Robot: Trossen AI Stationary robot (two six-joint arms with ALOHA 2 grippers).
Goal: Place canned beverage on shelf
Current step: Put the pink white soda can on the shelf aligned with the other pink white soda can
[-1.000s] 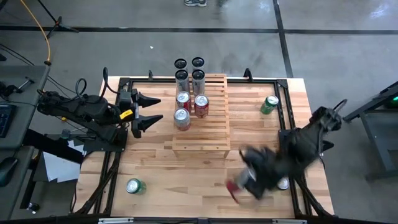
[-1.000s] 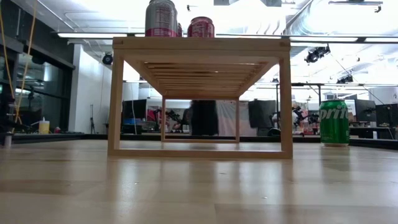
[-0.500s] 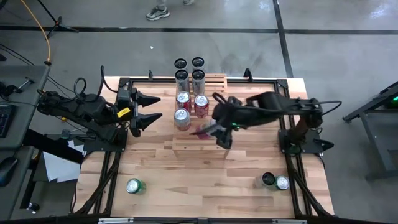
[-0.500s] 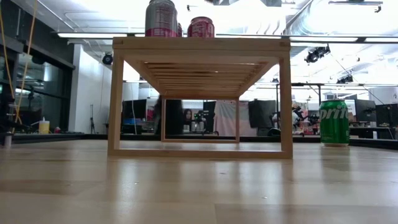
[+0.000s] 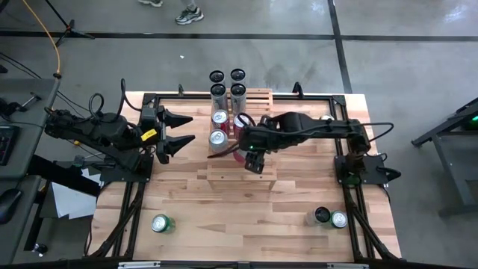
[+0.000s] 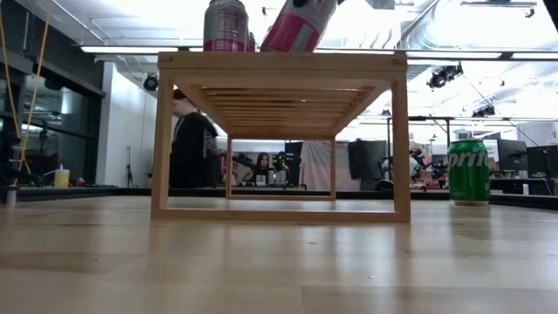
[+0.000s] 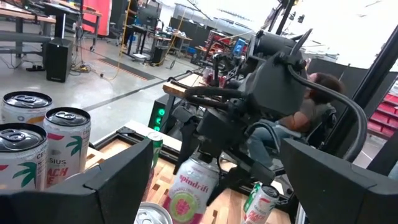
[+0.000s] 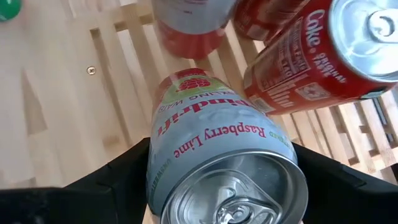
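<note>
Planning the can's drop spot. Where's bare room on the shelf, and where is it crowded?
Free: the shelf's front slats, from the held Raspberry Lime can to its front edge. Crowded: the back half, where upright cans stand in two columns and a Coke can sits beside the right gripper. The left gripper waits open off the shelf's left side.
</note>
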